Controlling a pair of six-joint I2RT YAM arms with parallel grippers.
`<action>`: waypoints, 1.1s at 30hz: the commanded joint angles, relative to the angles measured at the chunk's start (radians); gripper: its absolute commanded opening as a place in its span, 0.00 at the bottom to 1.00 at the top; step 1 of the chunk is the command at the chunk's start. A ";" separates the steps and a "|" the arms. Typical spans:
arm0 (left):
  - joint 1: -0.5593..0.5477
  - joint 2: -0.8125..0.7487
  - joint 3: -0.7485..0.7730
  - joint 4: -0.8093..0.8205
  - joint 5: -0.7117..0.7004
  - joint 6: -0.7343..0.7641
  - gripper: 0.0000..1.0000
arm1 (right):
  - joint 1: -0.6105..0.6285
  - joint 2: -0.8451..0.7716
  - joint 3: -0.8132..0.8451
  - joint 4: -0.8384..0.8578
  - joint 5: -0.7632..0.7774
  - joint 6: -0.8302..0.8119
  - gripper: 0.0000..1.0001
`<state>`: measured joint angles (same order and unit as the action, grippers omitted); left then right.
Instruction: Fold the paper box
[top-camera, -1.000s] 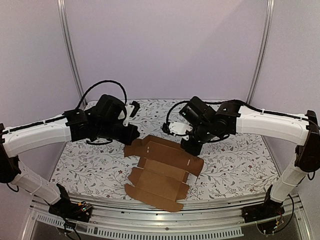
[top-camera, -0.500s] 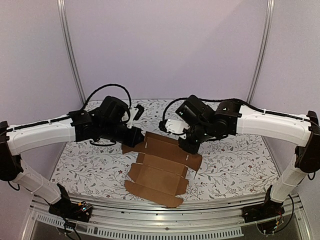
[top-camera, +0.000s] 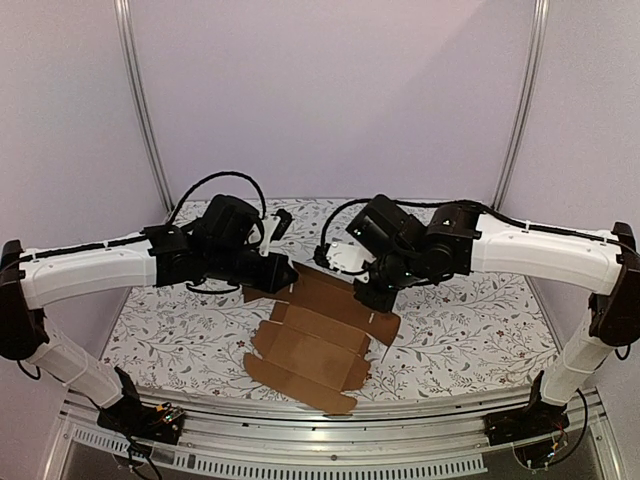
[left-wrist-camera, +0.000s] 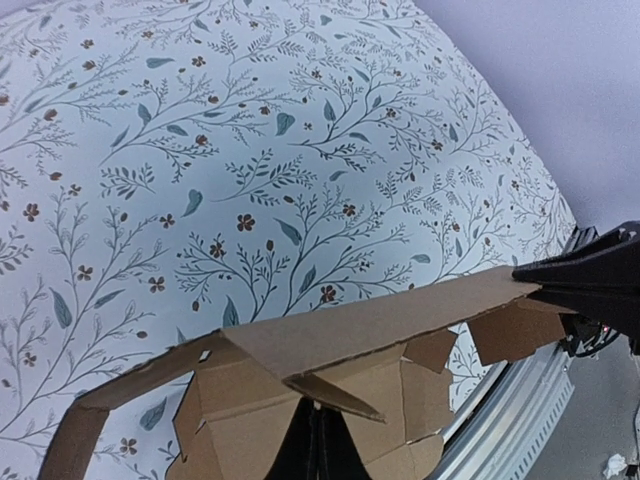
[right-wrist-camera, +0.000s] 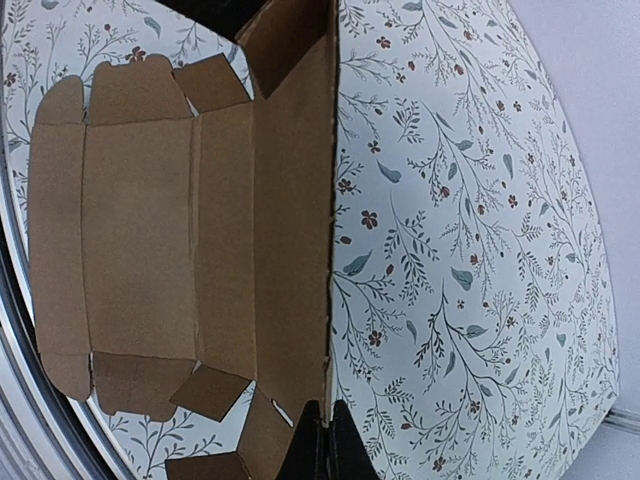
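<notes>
Your left hand is pinched shut on one end of the far flap of the flat brown die-cut cardboard paper box. Your right hand is clamped on the other end. Between them the flap tilts up, and the rest of the box lies below both hands on the floral-patterned surface.

In the overhead view, the fingertips of the left gripper and the right gripper are hidden by their own housings, and the far edge of the paper box is covered by them. In each wrist view the fingers are reduced to a dark sliver by the bottom edge. The box is in view there too, and contact with the cardboard can be seen.
</notes>
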<state>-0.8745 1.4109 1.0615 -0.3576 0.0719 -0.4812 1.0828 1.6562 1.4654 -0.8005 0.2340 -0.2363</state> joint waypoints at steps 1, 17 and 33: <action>-0.012 0.021 -0.018 0.084 -0.007 -0.025 0.00 | 0.023 0.007 0.025 0.022 -0.018 0.015 0.00; -0.012 -0.011 -0.042 -0.069 -0.173 0.004 0.00 | 0.013 0.039 0.022 0.011 0.038 0.013 0.00; -0.012 0.023 -0.125 -0.106 -0.254 -0.042 0.00 | -0.062 0.106 0.046 -0.049 -0.089 0.071 0.00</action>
<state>-0.8745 1.3991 0.9619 -0.4721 -0.1810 -0.5011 1.0332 1.7290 1.4796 -0.8284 0.1905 -0.2020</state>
